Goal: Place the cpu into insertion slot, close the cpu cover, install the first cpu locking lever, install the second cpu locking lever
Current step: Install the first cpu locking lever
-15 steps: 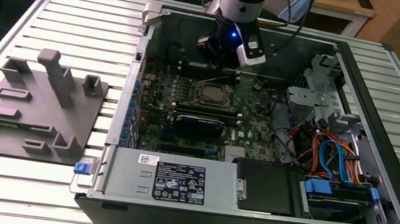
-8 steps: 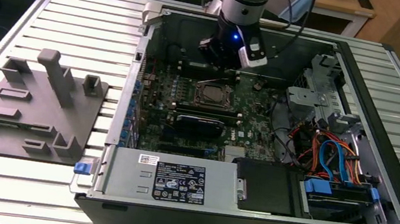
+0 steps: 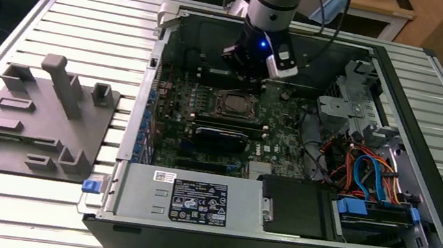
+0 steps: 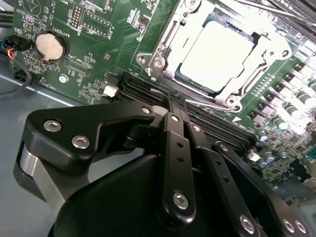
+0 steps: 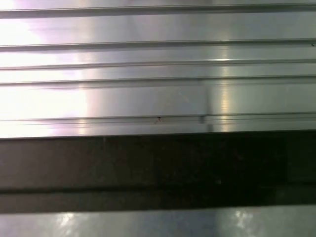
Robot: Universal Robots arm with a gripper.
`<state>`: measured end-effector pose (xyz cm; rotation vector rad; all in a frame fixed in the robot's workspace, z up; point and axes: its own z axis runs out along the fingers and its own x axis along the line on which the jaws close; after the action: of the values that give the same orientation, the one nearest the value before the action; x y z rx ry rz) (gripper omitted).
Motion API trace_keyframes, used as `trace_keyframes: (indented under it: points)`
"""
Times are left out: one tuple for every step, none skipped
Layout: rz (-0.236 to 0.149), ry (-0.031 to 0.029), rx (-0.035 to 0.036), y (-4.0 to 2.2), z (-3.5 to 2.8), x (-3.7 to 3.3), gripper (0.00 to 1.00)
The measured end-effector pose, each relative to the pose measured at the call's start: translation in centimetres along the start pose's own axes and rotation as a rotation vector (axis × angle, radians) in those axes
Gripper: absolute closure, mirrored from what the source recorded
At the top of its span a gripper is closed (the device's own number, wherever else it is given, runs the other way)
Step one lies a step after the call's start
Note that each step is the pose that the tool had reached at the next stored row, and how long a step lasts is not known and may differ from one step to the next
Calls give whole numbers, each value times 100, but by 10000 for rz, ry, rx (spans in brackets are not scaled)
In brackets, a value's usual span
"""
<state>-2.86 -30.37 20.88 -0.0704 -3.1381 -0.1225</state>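
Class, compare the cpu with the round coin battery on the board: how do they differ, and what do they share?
Shape: the cpu is square, the coin battery round. Mounting: the cpu lies framed by the cpu cover; the coin battery sits in a black holder. Size: the cpu looks larger than the coin battery. Both have silvery tops on the green board.

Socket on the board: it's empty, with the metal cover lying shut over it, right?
Not empty. The chip sits in it, its silvery top showing through the window of the cover, which does lie shut over it. The second wrist view shows this.
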Motion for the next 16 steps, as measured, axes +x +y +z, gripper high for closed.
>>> trace_keyframes:
  points:
    - [0, 0, 0, 0, 8, -5, 90]
    - [0, 0, -1, -1, 14, -8, 90]
    - [0, 0, -1, -2, 19, -9, 90]
    - [1, 0, -1, -4, 22, -11, 90]
    - [3, 1, 0, -7, 26, -12, 90]
    - [7, 0, -4, -11, 29, -13, 90]
    - [10, 1, -9, -14, 31, -14, 90]
    - [11, 0, -13, -17, 35, -15, 90]
    - [12, 0, -15, -20, 38, -15, 90]
    - [12, 1, -16, -23, 42, -16, 90]
    - [13, 2, -15, -25, 45, -17, 90]
    - [14, 2, -15, -28, 49, -19, 90]
    - [16, 3, -14, -30, 51, -20, 90]
    - [19, 4, -14, -32, 55, -23, 90]
    - [22, 3, -15, -33, 59, -27, 90]
    - [26, 4, -15, -34, 63, -29, 90]
